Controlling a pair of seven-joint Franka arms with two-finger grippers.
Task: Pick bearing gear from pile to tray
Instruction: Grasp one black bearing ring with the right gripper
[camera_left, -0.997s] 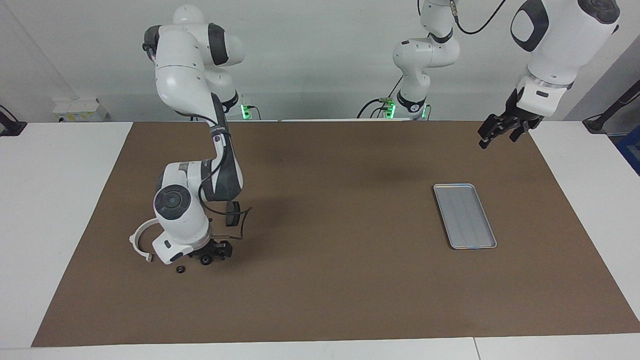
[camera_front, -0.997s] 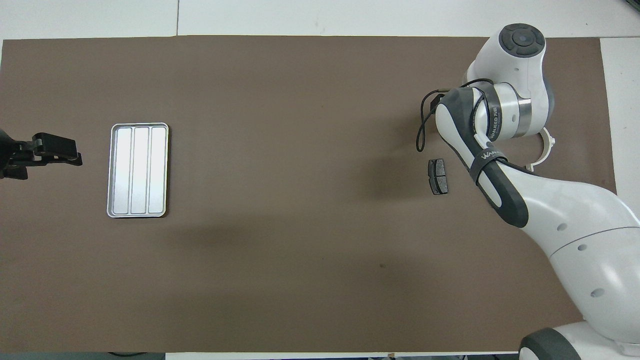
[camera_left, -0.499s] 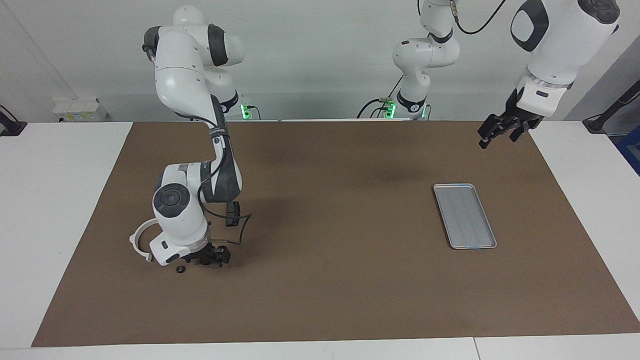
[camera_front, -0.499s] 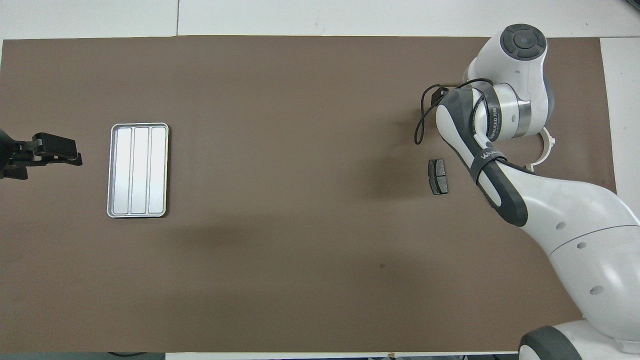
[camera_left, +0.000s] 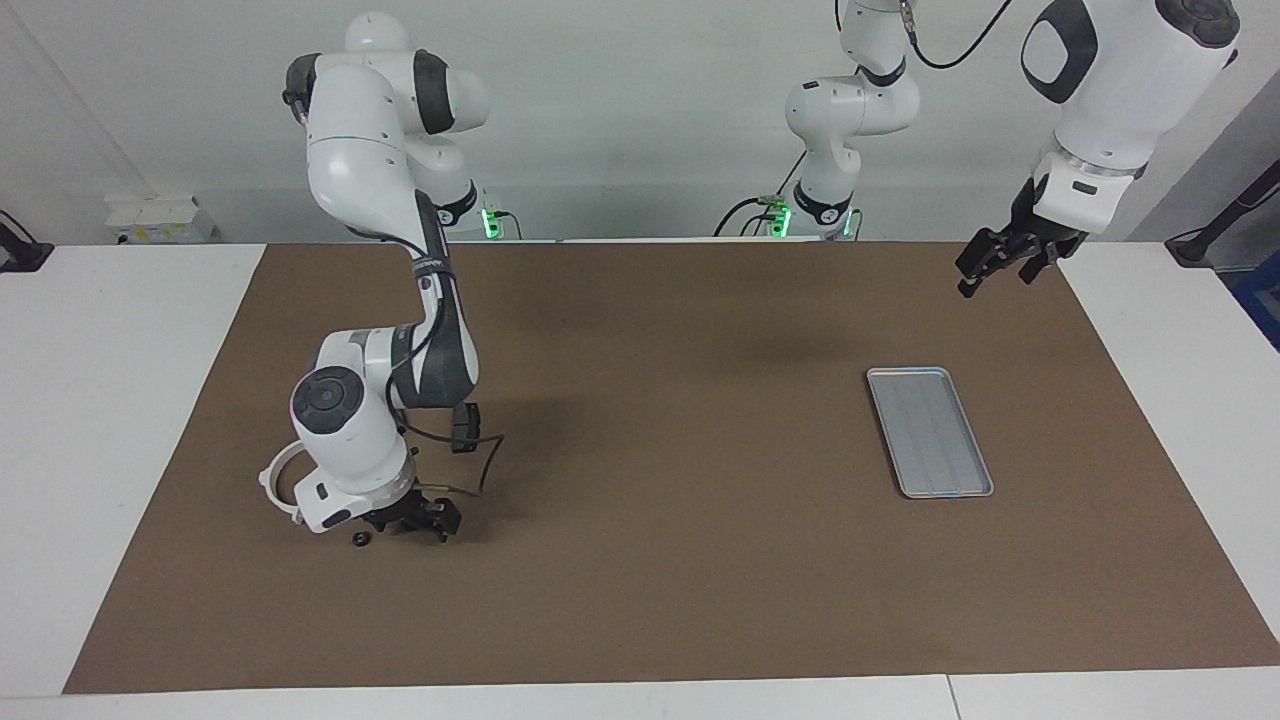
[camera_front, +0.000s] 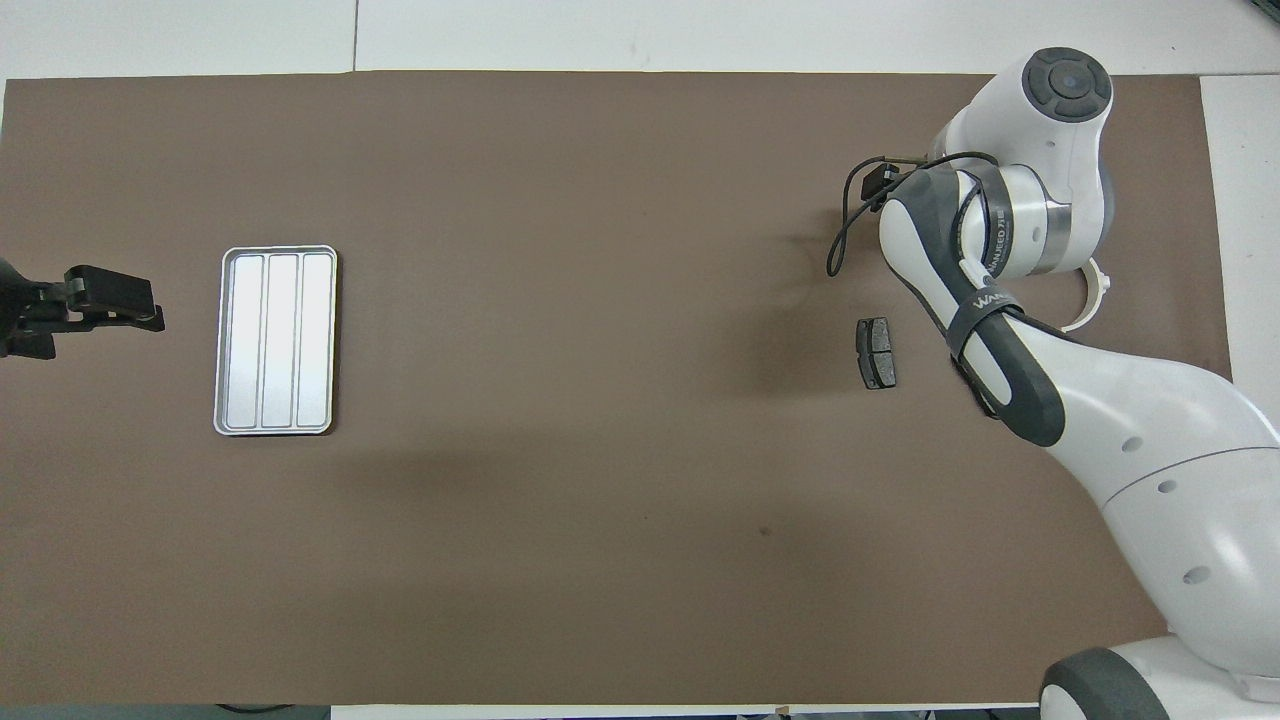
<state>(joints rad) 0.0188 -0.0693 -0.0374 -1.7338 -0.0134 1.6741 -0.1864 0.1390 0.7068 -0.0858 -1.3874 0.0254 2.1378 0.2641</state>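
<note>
The right claw (camera_left: 415, 520) is hanging low over the pile in the lower part of the facing view, fingers spread wide and gripping nothing. A small black ring (camera_left: 361, 541) is lying on the bench just beside it, apart from the fingers. This looks like the picking step; next the claw needs to centre on a ring and close. The tray (camera_left: 930, 432) is sitting well apart toward the left arm's end, where the left claw (camera_left: 990, 265) is waiting wide open.

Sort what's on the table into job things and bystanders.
Job: small black ring; tray; right gripper, low over the pile; left gripper, waiting above the mat.
Lying about: white bracket; brake pad; brown mat.
</note>
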